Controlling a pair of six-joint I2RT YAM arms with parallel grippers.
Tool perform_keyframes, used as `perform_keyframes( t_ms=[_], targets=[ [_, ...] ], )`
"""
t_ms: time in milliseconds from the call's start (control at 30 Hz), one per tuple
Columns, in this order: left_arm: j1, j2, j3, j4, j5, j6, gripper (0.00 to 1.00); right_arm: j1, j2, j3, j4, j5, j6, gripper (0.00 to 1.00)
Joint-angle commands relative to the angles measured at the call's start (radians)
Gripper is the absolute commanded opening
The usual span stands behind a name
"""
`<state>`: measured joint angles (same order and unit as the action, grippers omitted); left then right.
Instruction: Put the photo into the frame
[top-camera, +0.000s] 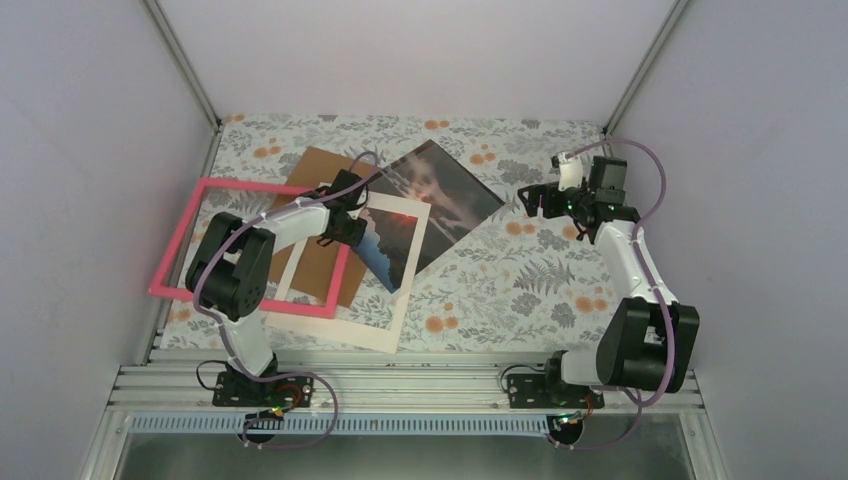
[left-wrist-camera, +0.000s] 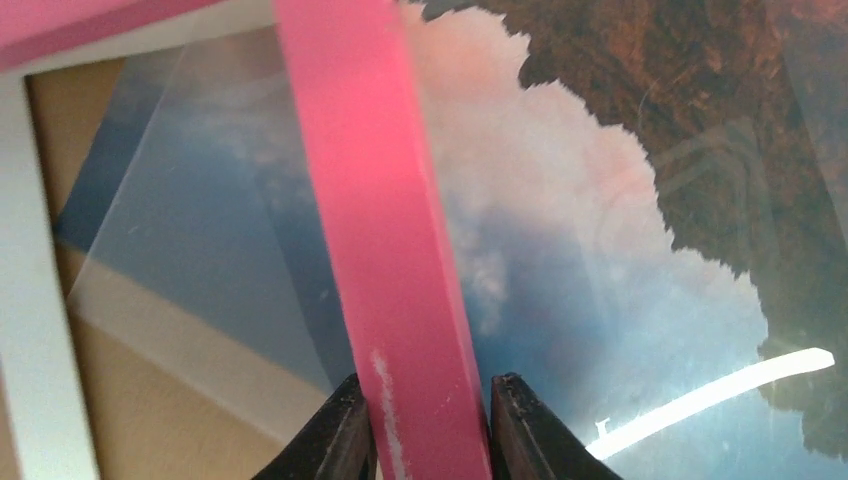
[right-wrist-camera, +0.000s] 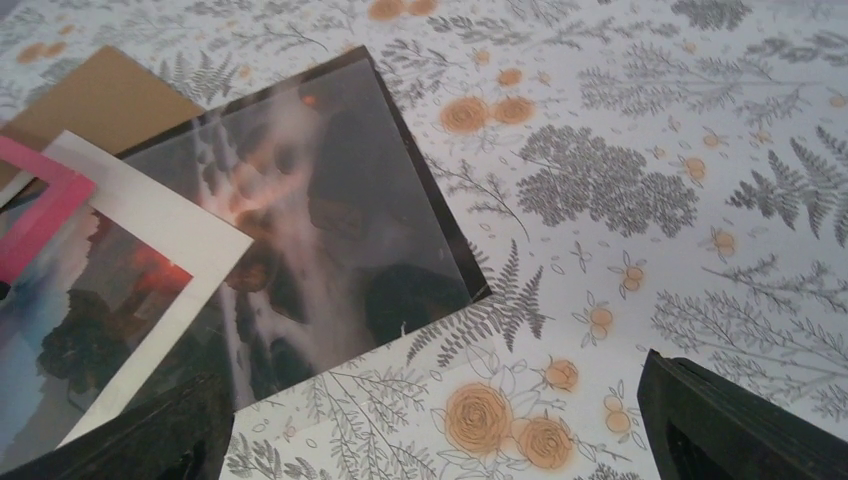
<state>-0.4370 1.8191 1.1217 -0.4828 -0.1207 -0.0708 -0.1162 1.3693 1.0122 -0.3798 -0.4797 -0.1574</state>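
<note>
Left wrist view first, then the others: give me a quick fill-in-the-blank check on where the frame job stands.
1. The left gripper has a finger on each side of the frame's ____ border.
2. The right gripper hangs ____ over the floral cloth, holding nothing.
3. The ____ mat overlaps one corner of the photo.
Missing words: pink; open; white.

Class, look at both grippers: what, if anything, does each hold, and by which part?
The left gripper grips the thin pink rectangular picture frame across one border strip; the right gripper stands open, holding nothing.
</note>
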Motion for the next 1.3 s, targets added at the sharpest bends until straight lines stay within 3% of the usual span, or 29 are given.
perform_keyframes(
  t_ms=[0, 233, 400, 700, 867, 1133, 1267],
  targets=[
    [-0.006, -0.093, 0.042, -0.067, -0.036, 0.028, 0.24, 0.012, -0.065, -0.045, 0.113, -0.097, -0.033, 1.0],
    [-0.015, -0.256, 0.129, -0.183, -0.038, 0.092, 0.03, 0.016, -0.133, -0.098, 0.222, -0.202, -0.074, 1.0],
    [-0.02, -0.364, 0.239, -0.251, 0.049, 0.199, 0.02, 0.027, -0.149, -0.106, 0.28, -0.197, -0.088, 1.0],
    [-0.035, -0.46, 0.509, -0.374, 0.414, 0.401, 0.02, 0.073, -0.215, -0.068, 0.447, -0.208, -0.167, 1.0],
    [-0.037, -0.476, 0.63, -0.464, 0.719, 0.489, 0.02, 0.14, -0.228, -0.007, 0.505, -0.201, -0.27, 1.0],
    [-0.047, -0.486, 0.71, -0.575, 1.118, 0.563, 0.02, 0.297, -0.258, 0.03, 0.606, -0.145, -0.656, 0.97],
    [-0.051, -0.439, 0.795, -0.689, 1.289, 0.62, 0.02, 0.34, -0.238, 0.078, 0.639, -0.116, -0.75, 0.97]
  ],
)
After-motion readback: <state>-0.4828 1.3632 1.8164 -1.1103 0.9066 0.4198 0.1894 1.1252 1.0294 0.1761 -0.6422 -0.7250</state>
